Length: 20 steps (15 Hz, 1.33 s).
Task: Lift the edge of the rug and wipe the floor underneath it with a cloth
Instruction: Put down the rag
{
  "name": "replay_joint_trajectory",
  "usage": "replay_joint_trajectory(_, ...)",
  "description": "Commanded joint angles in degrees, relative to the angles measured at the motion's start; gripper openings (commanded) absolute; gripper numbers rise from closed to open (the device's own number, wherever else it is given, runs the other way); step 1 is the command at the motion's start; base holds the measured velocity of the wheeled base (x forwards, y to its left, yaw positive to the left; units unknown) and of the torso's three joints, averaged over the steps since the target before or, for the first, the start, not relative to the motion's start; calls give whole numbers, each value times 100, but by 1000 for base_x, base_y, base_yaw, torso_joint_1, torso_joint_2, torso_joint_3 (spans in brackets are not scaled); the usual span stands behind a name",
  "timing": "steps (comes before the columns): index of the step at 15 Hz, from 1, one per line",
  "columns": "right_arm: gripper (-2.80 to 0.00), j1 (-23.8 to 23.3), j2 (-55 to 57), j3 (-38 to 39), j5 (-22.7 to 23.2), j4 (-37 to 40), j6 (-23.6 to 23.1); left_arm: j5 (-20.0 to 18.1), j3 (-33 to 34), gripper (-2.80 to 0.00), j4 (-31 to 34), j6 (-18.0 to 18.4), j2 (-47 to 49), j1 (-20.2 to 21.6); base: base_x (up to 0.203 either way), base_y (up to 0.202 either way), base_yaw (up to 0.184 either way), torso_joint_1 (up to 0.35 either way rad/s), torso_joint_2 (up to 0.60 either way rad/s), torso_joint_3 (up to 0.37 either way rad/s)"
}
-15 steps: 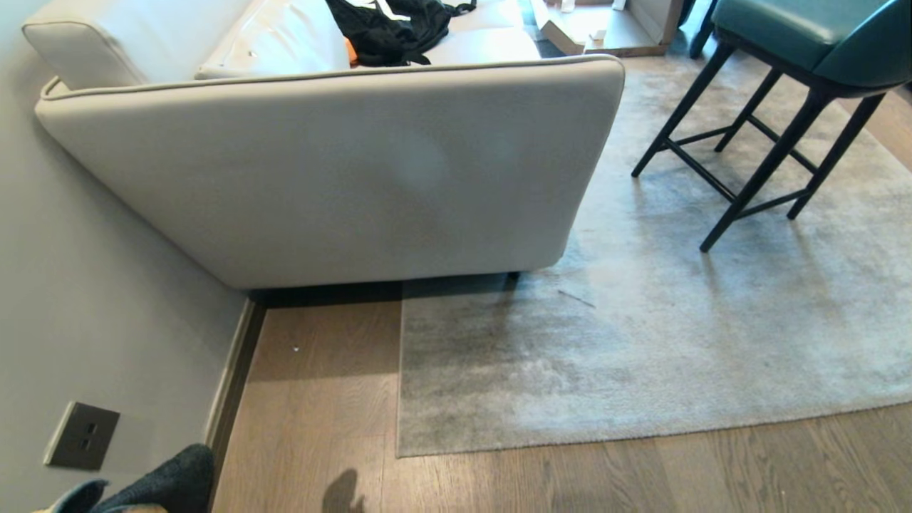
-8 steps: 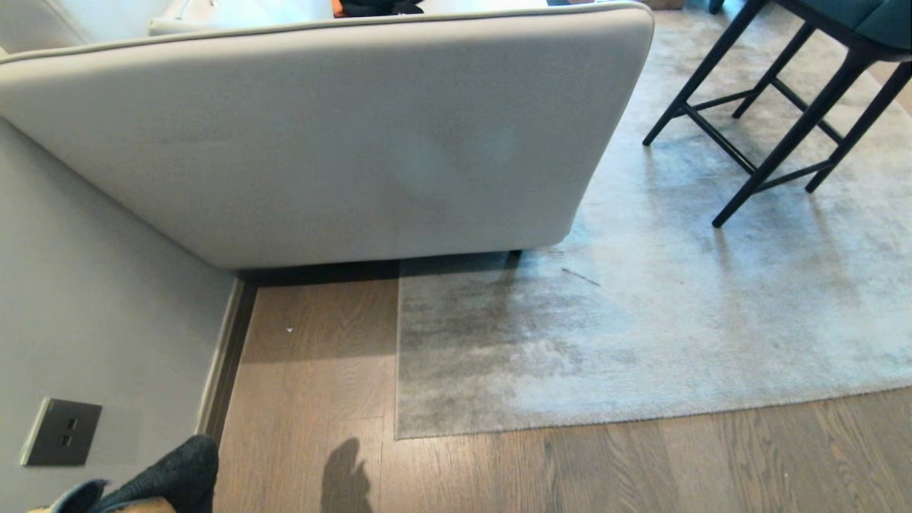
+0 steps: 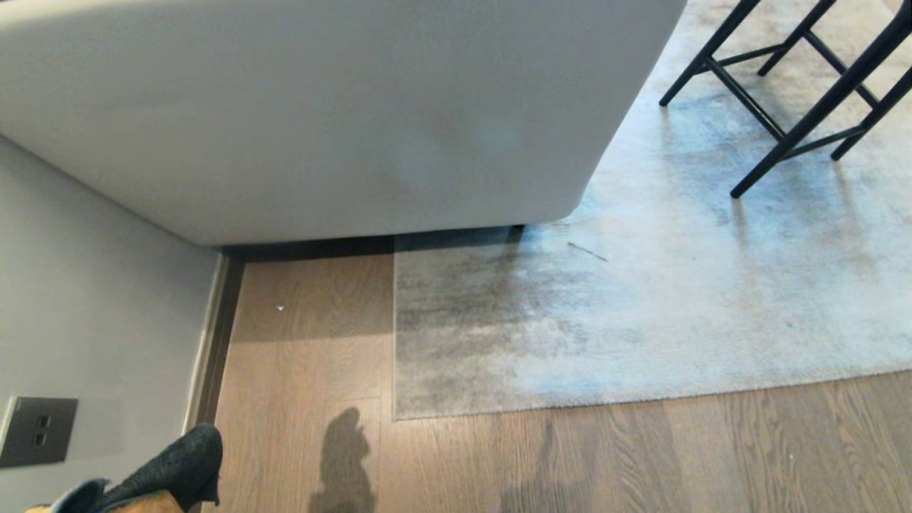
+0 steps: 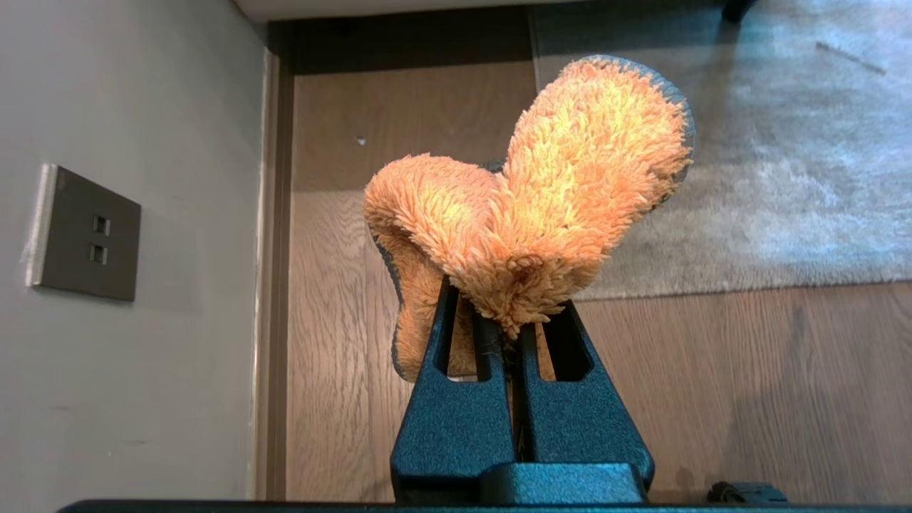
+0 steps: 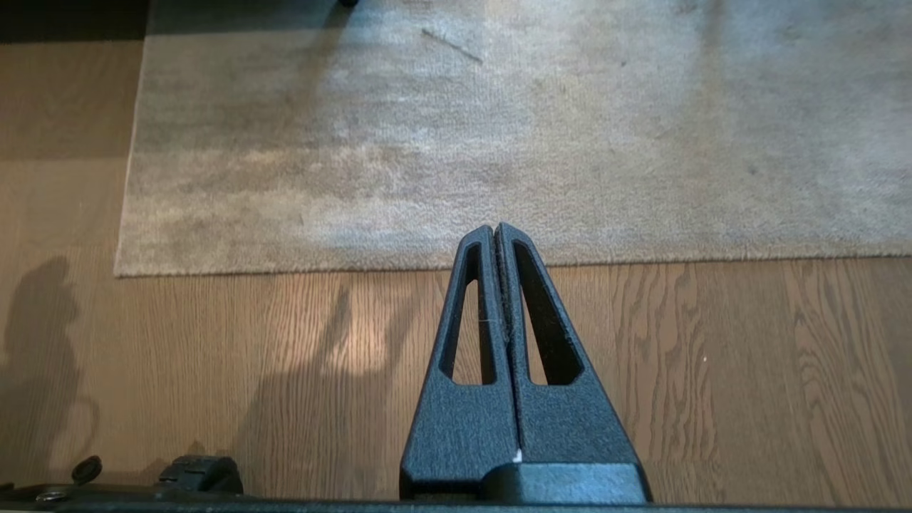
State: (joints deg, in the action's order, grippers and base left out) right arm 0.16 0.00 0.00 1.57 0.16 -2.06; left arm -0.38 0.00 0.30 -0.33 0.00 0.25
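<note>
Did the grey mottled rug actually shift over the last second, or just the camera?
No. The grey rug's corner keeps its position relative to the beige sofa's base; the whole head view shifted together.

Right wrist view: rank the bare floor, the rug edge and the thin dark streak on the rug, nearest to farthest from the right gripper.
From the shut right gripper:
1. The floor, wood planks directly beneath the fingertips.
2. The rug edge, just beyond the tips, lying flat.
3. The dark streak, far up the rug toward the sofa.

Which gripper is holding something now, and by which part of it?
The left gripper pinches the cloth at its bunched middle; the right gripper holds nothing.
</note>
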Motion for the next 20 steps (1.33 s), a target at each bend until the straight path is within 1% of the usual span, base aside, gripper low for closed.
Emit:
replay_joint_trajectory(1, -280, 2, 9, 0, 10, 2, -5, -6, 0, -280, 5, 0, 0, 2, 0, 0, 0, 5, 10, -201)
replay_joint_trajectory(18, -280, 2, 9, 0, 10, 2, -5, -23, 0, -280, 13, 24, 0, 2, 0, 0, 0, 2, 3, -196)
replay_joint_trajectory(20, -280, 2, 5, 0, 6, 2, -5, -83, 0, -280, 31, 225, 0, 2, 0, 0, 0, 7, 0, -106)
